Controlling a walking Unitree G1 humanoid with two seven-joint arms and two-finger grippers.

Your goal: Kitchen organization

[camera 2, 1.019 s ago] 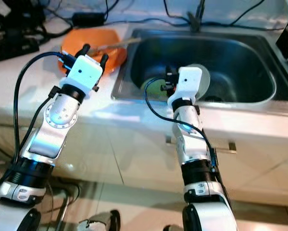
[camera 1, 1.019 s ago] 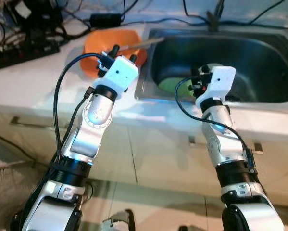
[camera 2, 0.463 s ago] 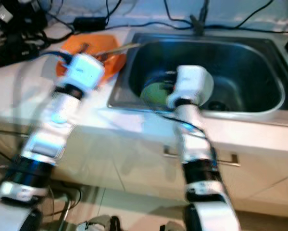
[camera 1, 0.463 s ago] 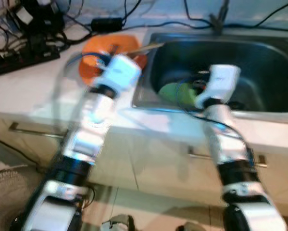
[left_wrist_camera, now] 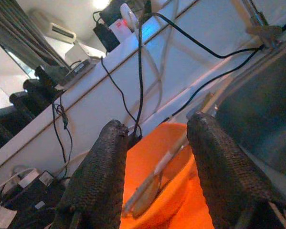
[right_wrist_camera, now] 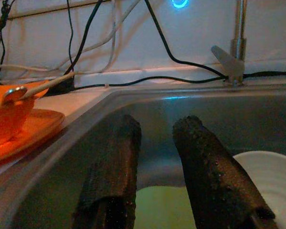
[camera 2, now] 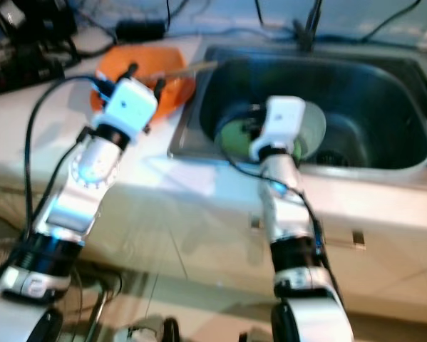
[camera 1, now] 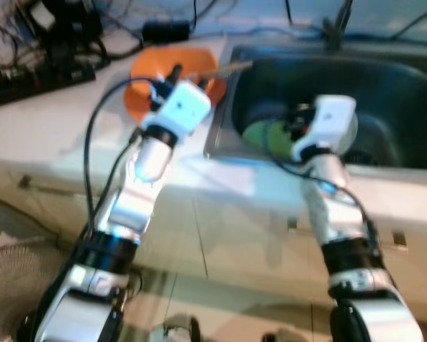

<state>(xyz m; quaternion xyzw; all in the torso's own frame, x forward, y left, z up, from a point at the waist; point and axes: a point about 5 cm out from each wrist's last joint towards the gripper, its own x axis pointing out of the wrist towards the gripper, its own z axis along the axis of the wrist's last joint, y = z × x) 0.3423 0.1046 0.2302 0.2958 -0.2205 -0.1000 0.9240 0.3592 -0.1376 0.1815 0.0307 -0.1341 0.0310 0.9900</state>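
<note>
I hold my left gripper (left_wrist_camera: 154,157) over the counter (camera 1: 70,107) with its fingers apart, aimed at the orange bowl (left_wrist_camera: 152,191) that sits on an orange plate (right_wrist_camera: 23,131) just beside the sink (camera 2: 384,153). My right gripper (right_wrist_camera: 154,157) is held level above the sink, fingers apart too, with nothing between them. Below it lie a green dish (camera 1: 259,134) and a white plate (right_wrist_camera: 271,176), the two touching or overlapping.

I judge the step in hand to be reaching for the dishes, the bowl on my left and the sink ware on my right. To do it well, I should bring the left gripper down so one finger goes inside the bowl's rim and the other outside, and keep off the spoon (left_wrist_camera: 154,179) that leans in the bowl with its handle out over the sink edge. If I knock that handle, the spoon could tip into the sink. On the right, the plates lie low and flat, so I should tilt to catch a rim instead of pressing down on a face.

The eye views give the layout: both arms, the bowl left of the sink, cables (camera 1: 63,43) at the back of the counter. The left wrist view adds the spoon's head resting in the bowl. The right wrist view adds the tap (right_wrist_camera: 236,43) and the white plate's edge.
</note>
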